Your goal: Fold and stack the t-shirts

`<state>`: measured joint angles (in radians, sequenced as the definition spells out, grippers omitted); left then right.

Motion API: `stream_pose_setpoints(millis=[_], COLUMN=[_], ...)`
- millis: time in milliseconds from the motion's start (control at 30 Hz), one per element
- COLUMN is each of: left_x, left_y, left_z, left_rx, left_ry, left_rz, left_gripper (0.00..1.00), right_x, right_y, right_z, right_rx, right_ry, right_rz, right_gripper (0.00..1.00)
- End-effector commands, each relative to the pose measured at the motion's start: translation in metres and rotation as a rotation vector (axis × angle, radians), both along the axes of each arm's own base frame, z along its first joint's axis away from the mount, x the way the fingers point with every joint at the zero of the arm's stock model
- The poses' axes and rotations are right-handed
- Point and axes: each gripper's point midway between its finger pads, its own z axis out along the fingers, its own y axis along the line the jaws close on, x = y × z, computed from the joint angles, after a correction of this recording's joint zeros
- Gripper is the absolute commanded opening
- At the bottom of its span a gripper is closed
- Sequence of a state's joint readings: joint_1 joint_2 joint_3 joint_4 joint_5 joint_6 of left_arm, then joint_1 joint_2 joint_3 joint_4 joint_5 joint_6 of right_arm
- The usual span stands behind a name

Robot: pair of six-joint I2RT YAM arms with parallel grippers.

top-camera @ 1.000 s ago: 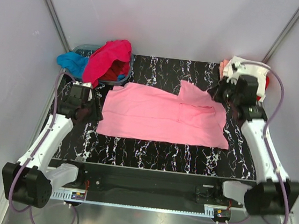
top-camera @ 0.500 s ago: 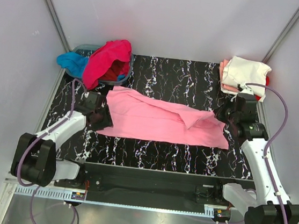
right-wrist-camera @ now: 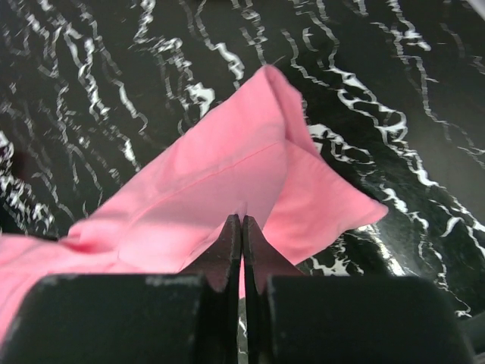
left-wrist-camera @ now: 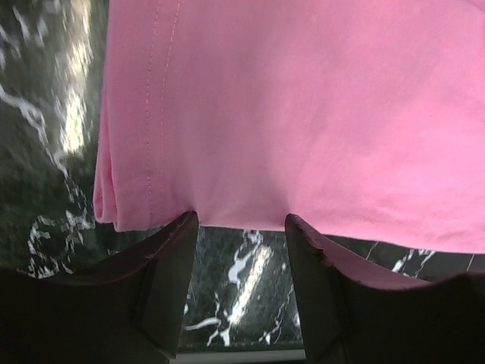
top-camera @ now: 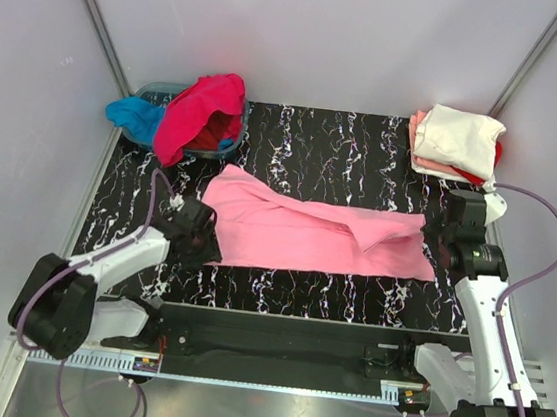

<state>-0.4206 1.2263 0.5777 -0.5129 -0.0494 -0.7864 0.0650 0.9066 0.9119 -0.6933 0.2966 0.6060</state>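
Black marbled table (top-camera: 279,289) carries a light pink t-shirt (top-camera: 306,234), right gripper (right-wrist-camera: 241,220) pinching its edge, left gripper (left-wrist-camera: 241,220) spread.

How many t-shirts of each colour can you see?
light pink t-shirt: 1
hot pink t-shirt: 1
bright blue t-shirt: 1
cream white t-shirt: 1
salmon t-shirt: 1
red t-shirt: 1
Total: 6

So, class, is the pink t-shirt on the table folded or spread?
Folded: the pink t-shirt lies as a narrow band, layers doubled at its edge.
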Motion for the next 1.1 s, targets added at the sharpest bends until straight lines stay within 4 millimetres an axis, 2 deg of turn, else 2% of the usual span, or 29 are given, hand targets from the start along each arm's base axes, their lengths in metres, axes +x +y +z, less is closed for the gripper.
stream_pose_setpoints(millis=[0, 100, 200, 233, 267, 333, 367, 433, 467, 500, 533, 567, 600, 633, 667, 700, 733, 767, 800, 833, 867, 933, 967, 1033, 1067], left_x=[-0.032, -0.044, -0.041, -0.028, -0.021, 0.003, 0.03, 0.06, 0.09, 0.106, 0.121, 0.139, 0.165, 0.178, 0.195, 0.207, 0.227, 0.235, 0.243, 0.258, 0.263, 0.279, 0.284, 0.293, 0.301], left_y=[0.004, 0.003, 0.002, -0.001, 0.0, 0.005, -0.005, -0.011, -0.016, -0.016, -0.015, -0.009, -0.013, -0.014, -0.016, -0.017, -0.023, -0.025, -0.027, -0.032, -0.034, -0.039, -0.04, -0.042, -0.044], left_z=[0.0, 0.014, 0.045, 0.068, 0.084, 0.112, 0.139, 0.155, 0.16, 0.162, 0.16, 0.132, 0.15, 0.146, 0.125, 0.121, 0.135, 0.107, 0.101, 0.109, 0.087, 0.086, 0.072, 0.064, 0.056], left_rx=[0.013, -0.011, -0.033, -0.043, -0.039, 0.026, 0.013, 0.07, 0.084, 0.111, 0.127, 0.169, 0.174, 0.189, 0.216, 0.239, 0.243, 0.267, 0.271, 0.268, 0.282, 0.279, 0.289, 0.299, 0.309], left_ry=[0.038, 0.013, -0.047, -0.112, -0.156, -0.269, -0.367, -0.452, -0.471, -0.475, -0.458, -0.365, -0.405, -0.393, -0.347, -0.343, -0.381, -0.314, -0.3, -0.325, -0.281, -0.297, -0.274, -0.271, -0.265], left_rz=[0.062, 0.061, 0.045, 0.039, 0.028, -0.019, -0.033, -0.121, -0.121, -0.151, -0.145, -0.139, -0.148, -0.155, -0.166, -0.186, -0.182, -0.196, -0.202, -0.194, -0.199, -0.19, -0.192, -0.19, -0.189], left_gripper=[0.56, 0.57, 0.57, 0.58, 0.59, 0.65, 0.66, 0.68, 0.68, 0.68, 0.68, 0.65, 0.64, 0.63, 0.63, 0.63, 0.63, 0.63, 0.63, 0.63, 0.63, 0.63, 0.64, 0.66, 0.66], right_x=[-0.007, -0.01, -0.011, -0.01, -0.01, -0.006, -0.004, 0.001, 0.003, 0.006, 0.006, 0.006, 0.008, 0.008, 0.009, 0.011, 0.009, 0.009, 0.01, 0.008, 0.008, 0.006, 0.005, 0.004, 0.003], right_y=[-0.023, -0.027, -0.027, -0.026, -0.031, -0.027, -0.025, -0.017, -0.013, -0.007, -0.005, -0.001, 0.001, 0.004, 0.007, 0.013, 0.016, 0.02, 0.022, 0.023, 0.025, 0.026, 0.028, 0.028, 0.034], right_z=[0.002, 0.004, 0.008, 0.007, 0.007, 0.004, 0.003, 0.0, 0.0, 0.0, 0.0, 0.0, 0.002, 0.004, 0.006, 0.008, 0.007, 0.007, 0.008, 0.005, 0.004, 0.0, -0.001, -0.004, -0.005], right_rx=[-0.009, -0.018, -0.018, -0.014, -0.01, 0.005, 0.008, 0.029, 0.037, 0.052, 0.056, 0.07, 0.078, 0.089, 0.103, 0.123, 0.134, 0.152, 0.157, 0.164, 0.169, 0.169, 0.173, 0.168, 0.181], right_ry=[0.007, 0.015, -0.007, -0.01, -0.011, -0.013, -0.011, -0.02, -0.026, -0.034, -0.039, -0.042, -0.055, -0.065, -0.077, -0.09, -0.095, -0.1, -0.109, -0.105, -0.103, -0.097, -0.097, -0.101, -0.1], right_rz=[-0.116, -0.129, -0.135, -0.128, -0.145, -0.12, -0.107, -0.058, -0.041, -0.008, 0.007, 0.025, 0.037, 0.047, 0.059, 0.085, 0.095, 0.11, 0.118, 0.125, 0.134, 0.141, 0.154, 0.156, 0.192], right_gripper=[0.0, 0.0, 0.0, 0.0, 0.0, 0.0, 0.0, 0.0, 0.0, 0.0, 0.0, 0.0, 0.0, 0.0, 0.0, 0.0, 0.0, 0.0, 0.0, 0.0, 0.0, 0.0, 0.0, 0.0, 0.0])
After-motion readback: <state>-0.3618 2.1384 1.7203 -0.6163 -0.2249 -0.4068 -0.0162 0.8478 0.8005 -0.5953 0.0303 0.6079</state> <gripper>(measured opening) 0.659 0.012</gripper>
